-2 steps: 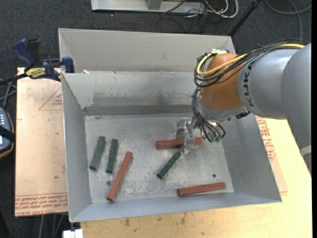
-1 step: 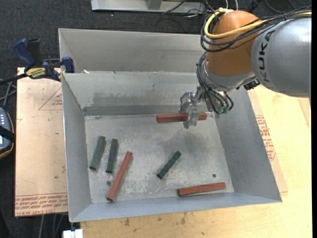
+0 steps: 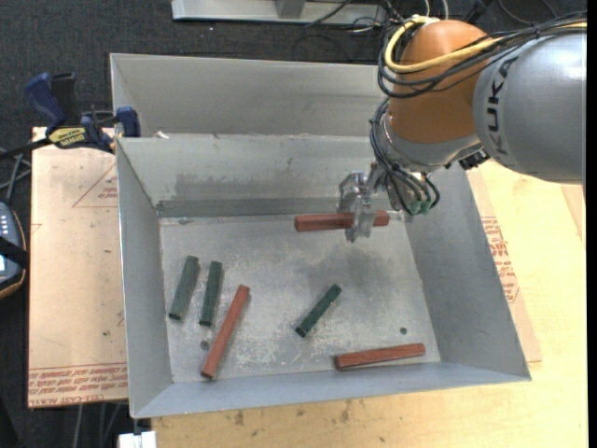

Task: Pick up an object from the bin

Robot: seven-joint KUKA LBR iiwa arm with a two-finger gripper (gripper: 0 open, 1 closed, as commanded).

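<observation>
My gripper (image 3: 357, 220) is clamped across a red stick (image 3: 317, 222), a little right of its middle, just in front of the back wall (image 3: 242, 171). I judge the stick stiff, light and probably smooth. Held off-centre, its longer left end may swivel. My fingers hide the pinched part, and I can't tell whether it is off the floor. A green stick (image 3: 318, 309) lies farther from that wall.
</observation>
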